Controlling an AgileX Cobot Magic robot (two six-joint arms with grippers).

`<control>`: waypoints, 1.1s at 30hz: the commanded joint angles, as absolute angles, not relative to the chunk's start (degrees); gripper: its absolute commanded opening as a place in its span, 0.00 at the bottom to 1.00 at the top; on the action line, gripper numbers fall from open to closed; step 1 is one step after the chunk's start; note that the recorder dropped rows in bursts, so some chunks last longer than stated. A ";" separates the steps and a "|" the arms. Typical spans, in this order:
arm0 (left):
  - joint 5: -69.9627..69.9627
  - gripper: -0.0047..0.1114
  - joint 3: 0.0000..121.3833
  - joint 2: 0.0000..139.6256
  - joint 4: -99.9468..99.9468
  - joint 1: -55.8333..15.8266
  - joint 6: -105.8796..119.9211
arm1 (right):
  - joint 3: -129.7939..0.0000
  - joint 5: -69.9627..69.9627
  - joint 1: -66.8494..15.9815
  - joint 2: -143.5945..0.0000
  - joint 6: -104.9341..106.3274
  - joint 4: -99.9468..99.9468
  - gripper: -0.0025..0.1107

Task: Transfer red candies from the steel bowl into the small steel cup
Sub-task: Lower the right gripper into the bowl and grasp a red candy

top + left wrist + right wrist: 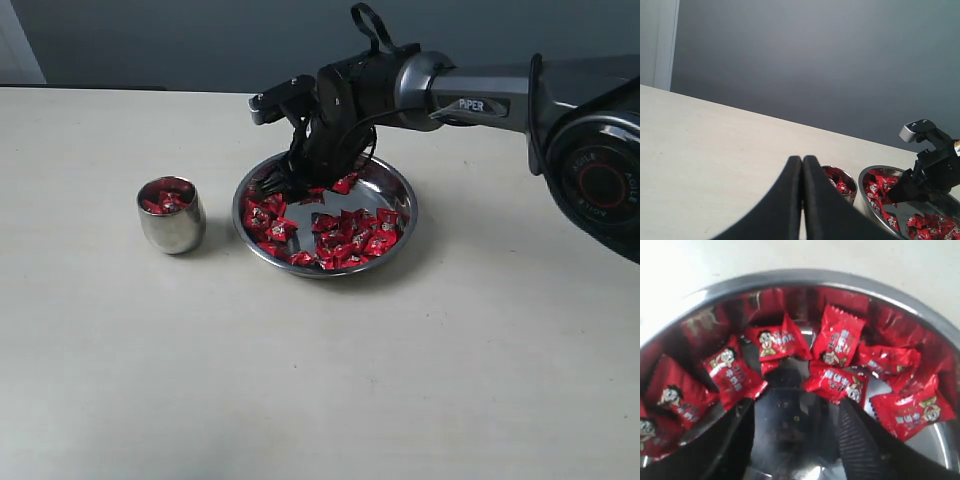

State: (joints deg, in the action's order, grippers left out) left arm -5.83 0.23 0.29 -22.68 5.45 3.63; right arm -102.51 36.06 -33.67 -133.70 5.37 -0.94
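- One pale table (300,400), carrying everything.
- Right arm (500,100) reaching in from right side, wrist angled down.
- Steel bowl (408,200) mid-table, wide and shallow, bare patch of floor in middle.
- Right gripper (795,440) above bowl at its left-rear part, fingers spread, nothing between them but bare steel.
- Left gripper (802,162) well above table, fingers pressed together, holding nothing.
- Small steel cup (172,232) upright left of bowl, near but not touching.
- Red candies (350,240): most heaped along bowl's near half and left edge, a few in cup.
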 commanded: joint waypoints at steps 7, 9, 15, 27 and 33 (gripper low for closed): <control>-5.57 0.04 0.00 0.00 -23.27 5.53 3.60 | -102.49 30.70 -33.30 -133.55 5.34 1.16 0.43; -5.57 0.04 0.00 0.00 -23.27 5.53 3.60 | -102.49 30.70 -33.20 -133.55 5.34 1.24 0.43; -5.57 0.04 0.00 0.00 -23.27 5.53 3.60 | -102.49 30.56 -32.46 -133.55 4.48 1.41 0.43; -5.57 0.04 0.00 0.00 -23.27 5.53 3.60 | -102.49 30.03 -31.99 -135.65 4.06 0.52 0.43; -5.57 0.04 0.00 0.00 -23.27 5.53 3.60 | -102.49 29.89 -31.99 -136.53 3.97 -0.46 0.43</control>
